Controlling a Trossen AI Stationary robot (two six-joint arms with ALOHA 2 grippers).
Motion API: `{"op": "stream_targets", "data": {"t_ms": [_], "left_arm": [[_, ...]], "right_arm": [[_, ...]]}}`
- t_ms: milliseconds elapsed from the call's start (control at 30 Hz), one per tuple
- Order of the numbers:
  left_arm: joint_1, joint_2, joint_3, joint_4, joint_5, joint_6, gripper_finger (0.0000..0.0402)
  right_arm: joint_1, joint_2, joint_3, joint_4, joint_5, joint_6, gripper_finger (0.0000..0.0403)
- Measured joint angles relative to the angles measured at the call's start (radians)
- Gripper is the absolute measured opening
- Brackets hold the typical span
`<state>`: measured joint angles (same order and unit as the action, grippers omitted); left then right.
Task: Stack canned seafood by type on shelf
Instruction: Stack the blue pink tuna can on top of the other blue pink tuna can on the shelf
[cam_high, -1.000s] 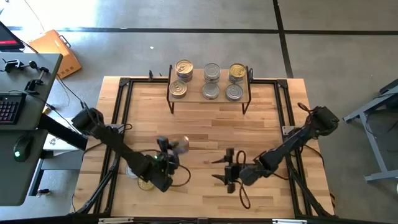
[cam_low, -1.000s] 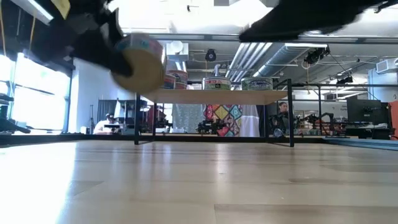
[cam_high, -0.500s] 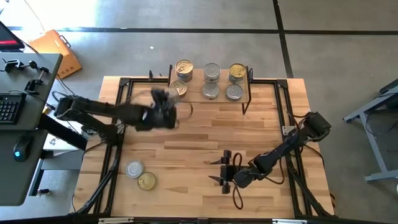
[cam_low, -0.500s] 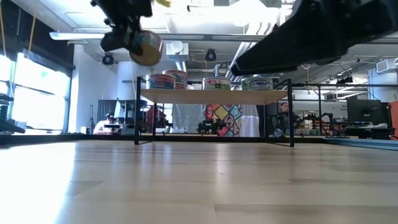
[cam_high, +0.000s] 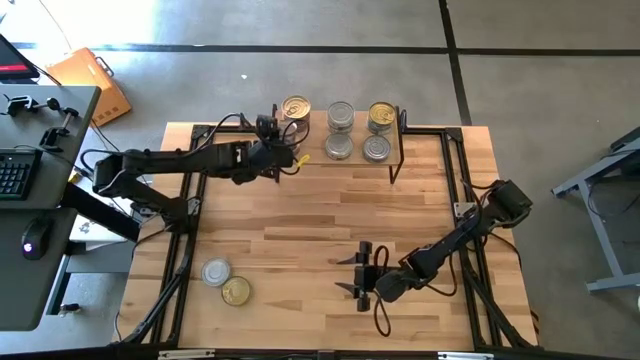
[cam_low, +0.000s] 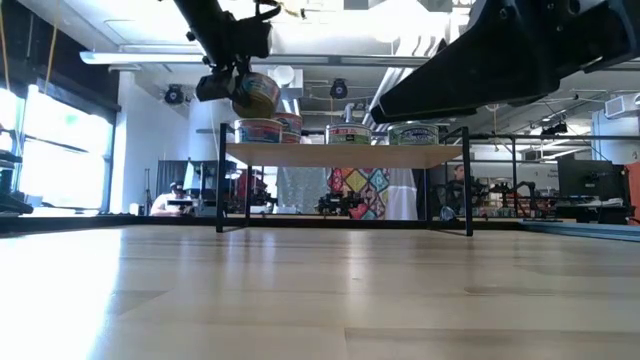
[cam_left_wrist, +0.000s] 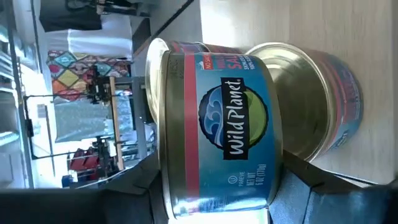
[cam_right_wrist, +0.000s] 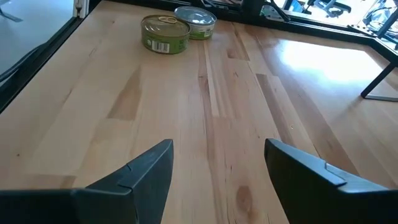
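Note:
The shelf (cam_high: 312, 152) stands at the table's far edge with several tins of canned seafood on its top. My left gripper (cam_high: 272, 152) is over the shelf's left end, shut on a blue-labelled tin (cam_left_wrist: 217, 124). That tin hangs just above another tin (cam_low: 258, 131) on the shelf. Two more tins, one silver-lidded (cam_high: 216, 271) and one gold-lidded (cam_high: 236, 291), stand on the table at the near left. My right gripper (cam_high: 360, 280) stands open low over the table's near middle, with nothing between its fingers. My left gripper pinches the tin between its two fingers, which lie on the tin's two flat ends (cam_left_wrist: 163, 180). The fingers come from the table's left, slanting slightly down. The tin (cam_low: 256, 95) is lifted clear, a little tilted, above the shelf's left tin.
The shelf's black legs (cam_high: 275, 170) and the black frame (cam_high: 200, 150) along the table's edges stand near the left arm. Bare wood lies between the shelf and my right gripper. A desk with a keyboard (cam_high: 15, 170) is beyond the left edge.
My left gripper has swung from the table's near left up and toward the far edge, carrying the tin to the shelf's left end, and has rolled on the way. My right gripper has sunk a little toward the table.

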<state>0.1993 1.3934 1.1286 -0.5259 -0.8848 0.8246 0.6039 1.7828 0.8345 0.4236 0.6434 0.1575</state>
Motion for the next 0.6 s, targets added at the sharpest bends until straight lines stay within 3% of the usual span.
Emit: {"op": "stream_targets", "data": {"t_ms": [233,600], "left_arm": [[0.025,0.005,0.0,0.0,0.019,0.022,0.0196],[0.037,0.005,0.0,-0.001,0.056,-0.038,0.0273]], "right_arm": [[0.0,0.0,0.0,0.0,0.0,0.001,0.0245],[0.0,0.0,0.0,-0.001,0.0,0.002,0.0245]]}}
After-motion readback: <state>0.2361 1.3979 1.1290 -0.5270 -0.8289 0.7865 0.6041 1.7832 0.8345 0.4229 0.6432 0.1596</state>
